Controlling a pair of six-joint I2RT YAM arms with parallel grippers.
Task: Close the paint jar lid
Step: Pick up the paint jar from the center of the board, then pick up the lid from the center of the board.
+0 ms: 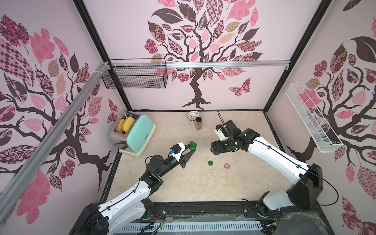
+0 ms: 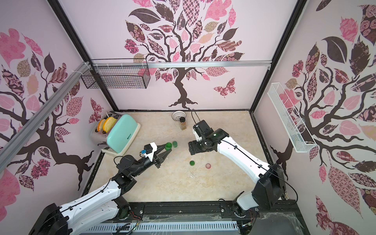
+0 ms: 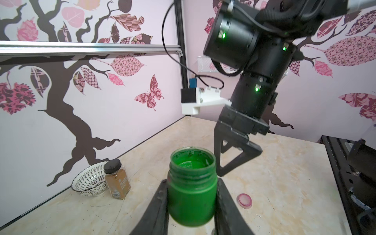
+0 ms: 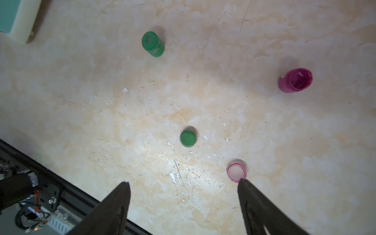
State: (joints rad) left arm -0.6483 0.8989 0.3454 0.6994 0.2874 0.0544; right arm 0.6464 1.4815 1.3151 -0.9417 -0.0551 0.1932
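1. Uncapped green paint jar [image 1: 193,145] sat left of centre in both top views, pinched in the left tool [image 3: 192,181].
2. Green lid [image 1: 210,162] lay on the desk [image 1: 183,193], lower right of it; right tool [image 4: 183,182] gaped wide, empty.
3. Risk: the nearby pink lid [image 1: 227,165] could get grabbed instead; a crooked start could cross-thread.

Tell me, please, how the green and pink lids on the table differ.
The green lid is solid green across its face; the pink lid shows a pale centre inside a pink rim. The green lid lies to the robot's left of the pink lid. Both lie flat on the table.
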